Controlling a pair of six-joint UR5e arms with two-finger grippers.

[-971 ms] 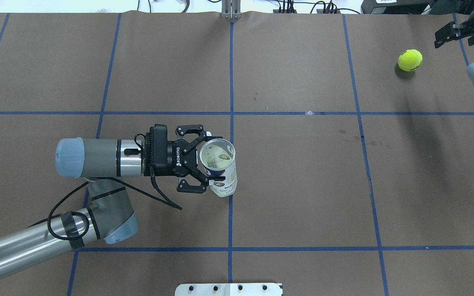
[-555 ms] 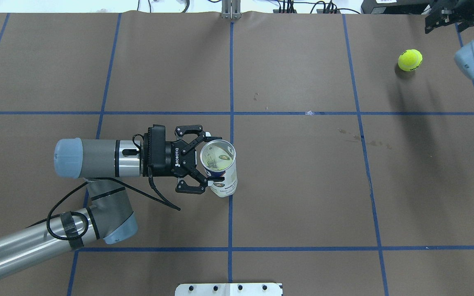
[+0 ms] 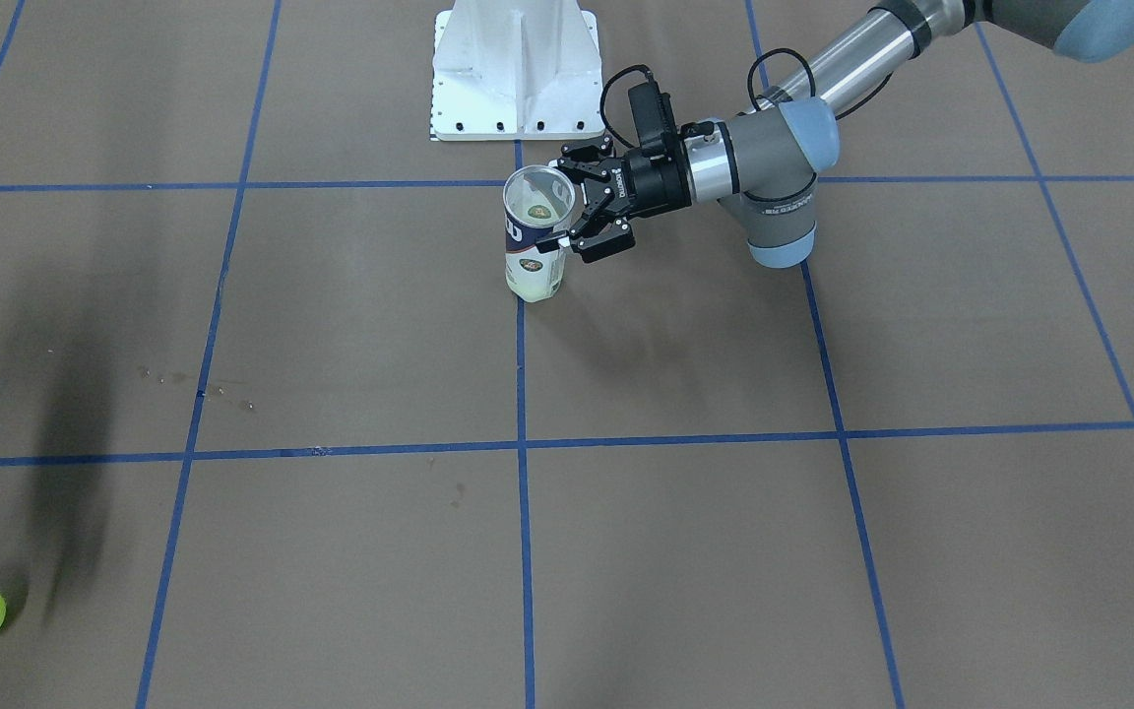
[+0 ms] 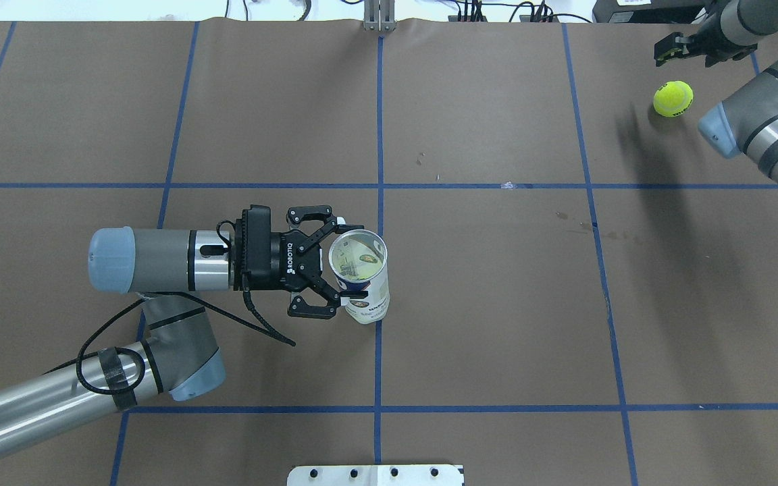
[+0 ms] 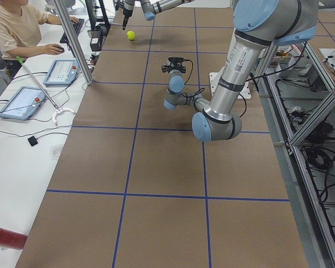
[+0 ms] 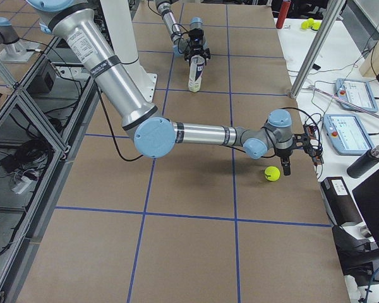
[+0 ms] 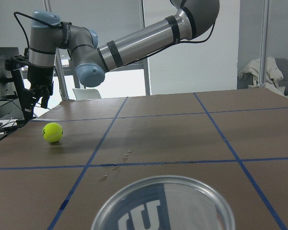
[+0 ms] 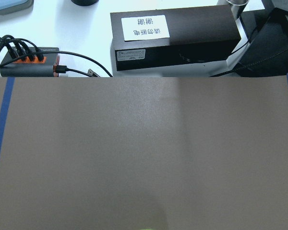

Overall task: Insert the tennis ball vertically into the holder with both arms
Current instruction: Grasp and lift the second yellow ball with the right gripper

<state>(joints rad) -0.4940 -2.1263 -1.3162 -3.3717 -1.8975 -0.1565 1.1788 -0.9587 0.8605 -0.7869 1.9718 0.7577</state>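
The holder (image 4: 362, 283), a clear can with a white and navy label, stands upright near the table's middle; it also shows in the front view (image 3: 535, 258) and the right view (image 6: 194, 74), and its open rim (image 7: 163, 191) fills the bottom of the left wrist view. My left gripper (image 4: 355, 262) is open around the holder from its side, just below the rim. The yellow tennis ball (image 4: 673, 98) lies on the table at the far right, also seen from the left wrist (image 7: 53, 132) and the right view (image 6: 272, 173). My right gripper (image 4: 685, 54) hangs open just beyond the ball, apart from it.
The white pedestal base (image 3: 516, 79) stands at the robot's side of the table. A black box (image 8: 173, 38) and cables lie past the far table edge by the right gripper. An operator (image 5: 17, 33) sits at the side table with tablets.
My right arm has swung in and its gripper has moved left, from right of the ball to just beyond it. The left arm, holder and ball have not moved.
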